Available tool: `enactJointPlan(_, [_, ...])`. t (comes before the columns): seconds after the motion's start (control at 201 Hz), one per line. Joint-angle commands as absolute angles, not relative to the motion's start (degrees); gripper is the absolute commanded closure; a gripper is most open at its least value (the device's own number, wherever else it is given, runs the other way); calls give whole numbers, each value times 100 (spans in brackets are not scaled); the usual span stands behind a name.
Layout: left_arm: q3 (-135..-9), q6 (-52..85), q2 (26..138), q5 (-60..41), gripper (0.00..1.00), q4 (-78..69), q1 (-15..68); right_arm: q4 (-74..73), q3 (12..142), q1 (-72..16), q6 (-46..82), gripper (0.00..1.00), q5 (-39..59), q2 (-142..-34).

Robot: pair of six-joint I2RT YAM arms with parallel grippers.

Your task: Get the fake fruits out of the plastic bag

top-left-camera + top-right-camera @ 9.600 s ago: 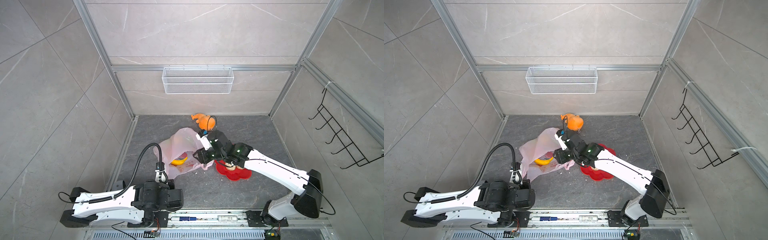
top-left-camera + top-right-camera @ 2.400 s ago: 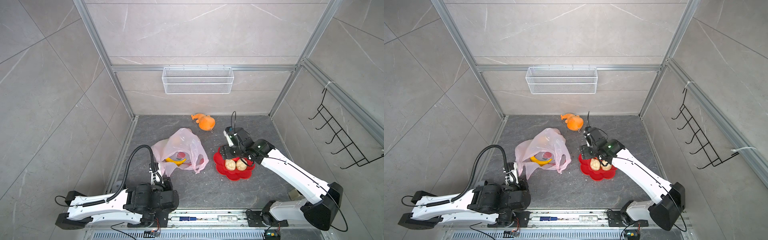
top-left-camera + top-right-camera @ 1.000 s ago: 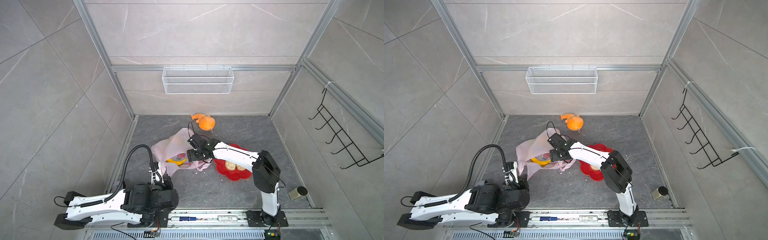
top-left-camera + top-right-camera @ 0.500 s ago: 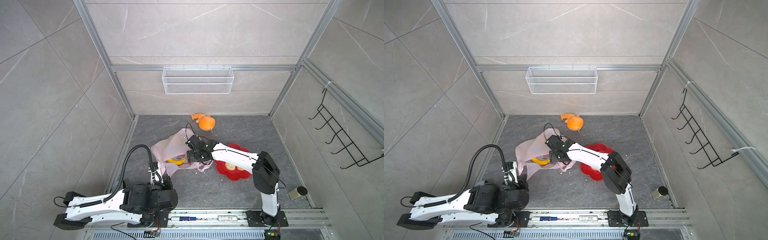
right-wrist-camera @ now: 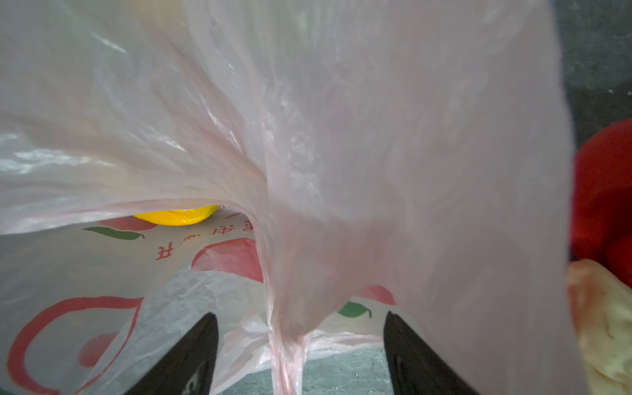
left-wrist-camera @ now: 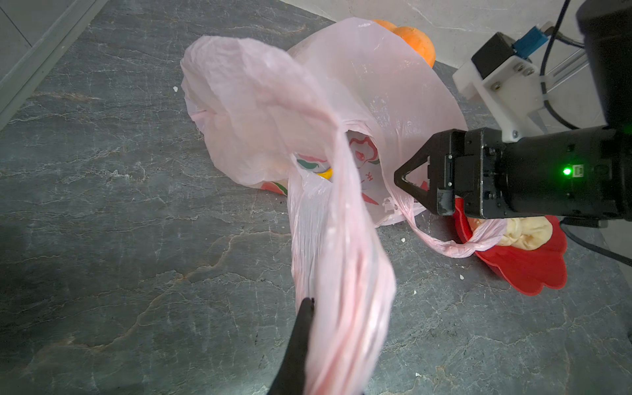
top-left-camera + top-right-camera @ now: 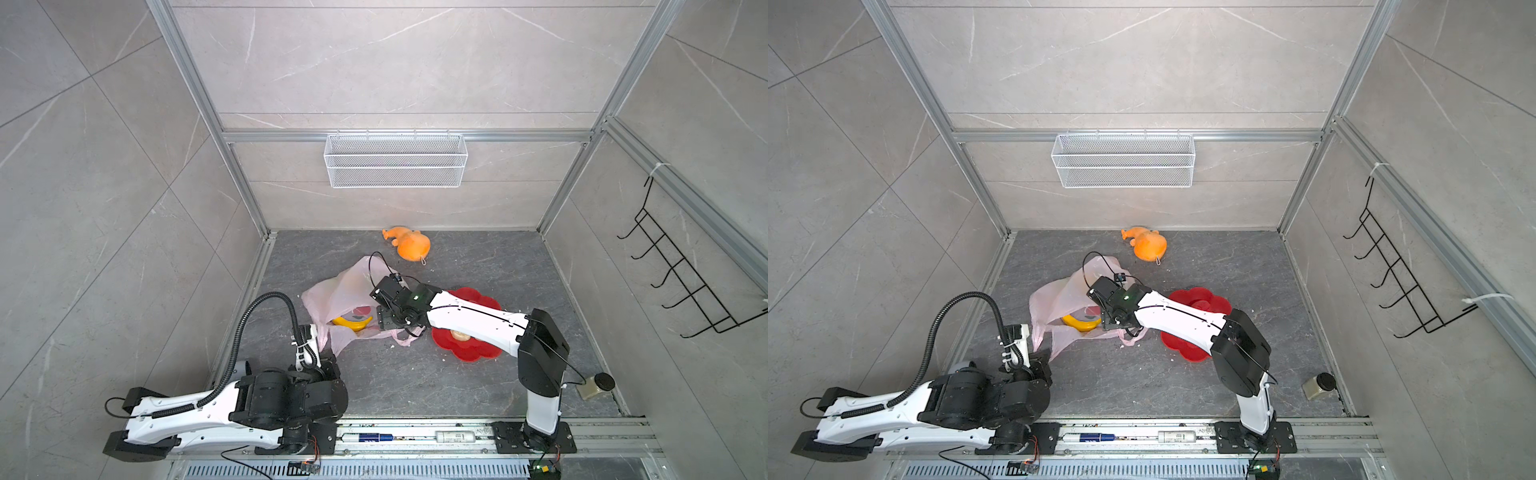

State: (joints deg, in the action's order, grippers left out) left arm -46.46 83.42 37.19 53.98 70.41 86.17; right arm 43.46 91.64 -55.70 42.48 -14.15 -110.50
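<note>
Presently: plastic bag (image 7: 345, 291) lies slumped on the grey floor, mouth gaping toward the arms.

Print on the bag: red outlined fruit shapes with green leaves, plus a line of red characters (image 5: 205, 236). They are seen through the film and reversed, so not legible.

Left gripper (image 7: 328, 349): jaws together, clamped on one bunched handle loop at the near edge of the bag. In the left wrist view only one black finger (image 6: 302, 325) shows; the other is behind the gathered plastic.

Right gripper (image 5: 301, 318): jaws apart at the bag's mouth, nothing held. A twisted strip of the bag hangs between the two fingertips without being pinched. Most of the right wrist view is blocked by pink film.

Fake fruits:
- banana (image 7: 353, 322) inside the bag, just in front of the right gripper, partly covered by film;
- a red patch beside the banana, inside the bag; cannot tell fruit from print;
- beige lumpy pieces (image 6: 526, 232) outside the bag, on the red plate (image 7: 478, 299) just beside it. The right arm hides most of them in both top views, count unclear.

The bag's second handle loop trails onto the plate's rim.

Orange plush toy (image 7: 409, 247): beyond the bag, apart from it.
</note>
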Motion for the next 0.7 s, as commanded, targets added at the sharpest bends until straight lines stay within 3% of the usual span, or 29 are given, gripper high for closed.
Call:
enactJointPlan(0.0, [-4650, 8200, 3656, 5624, 100, 7092, 8622, 4243, 9102, -5594, 4380, 21, -1401, -11271])
enactJointPlan(0.324, [-4744, 8404, 3728, 5629, 100, 7315, 8622, 3261, 9097, -5422, 4126, 24, -1090, -11461])
enactJointPlan(0.393, [-4781, 8471, 3760, 5640, 100, 7393, 8621, 3129, 9095, -5371, 4049, 35, -1088, -11416])
enactJointPlan(0.538, [-4775, 8582, 3805, 5673, 100, 7443, 8622, 2898, 9099, -5275, 3630, 68, -1093, -11167])
enactJointPlan(0.692, [-4833, 8431, 3843, 5816, 100, 7357, 8620, 3118, 9591, -5222, 2711, 86, -1115, -10821])
